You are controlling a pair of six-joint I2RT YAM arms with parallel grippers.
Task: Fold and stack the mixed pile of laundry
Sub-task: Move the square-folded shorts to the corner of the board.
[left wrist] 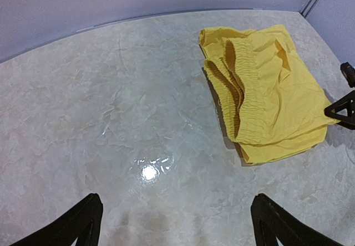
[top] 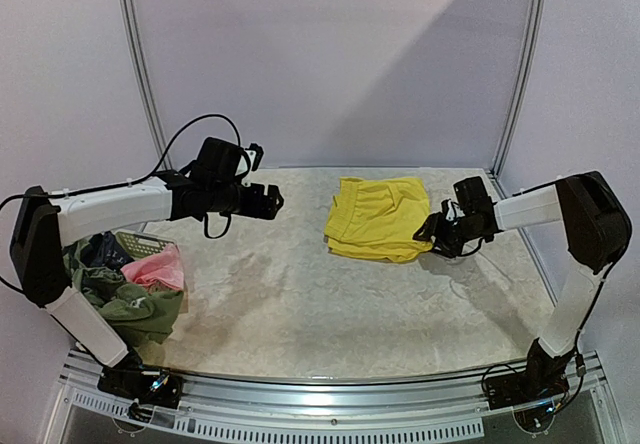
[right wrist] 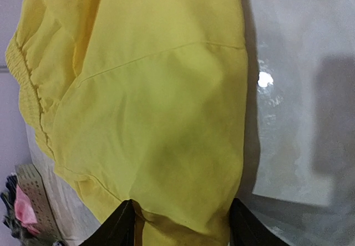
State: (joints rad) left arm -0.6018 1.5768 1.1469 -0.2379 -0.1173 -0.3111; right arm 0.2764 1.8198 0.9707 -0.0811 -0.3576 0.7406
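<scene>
The right claw (top: pixel 437 232), jaws apart and not pinched shut, straddles the nearest hem of the yellow drawstring shorts (top: pixel 378 219). They lie folded on the counter (top: pixel 300 304) straight ahead of it, gathered waistband on the far side. Beyond that waistband hovers the left claw (top: pixel 270 201), wide open and empty, so the right arm is plainly nearer; the mixed laundry pile (top: pixel 140 284) sits farthest, behind the left claw.

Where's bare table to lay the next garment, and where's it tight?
Free: the middle of the table, between the laundry pile at left and the yellow shorts back right, plus the strip in front of the shorts. Tight: around pile and basket, and the shorts' right edge by the right fingers.
</scene>
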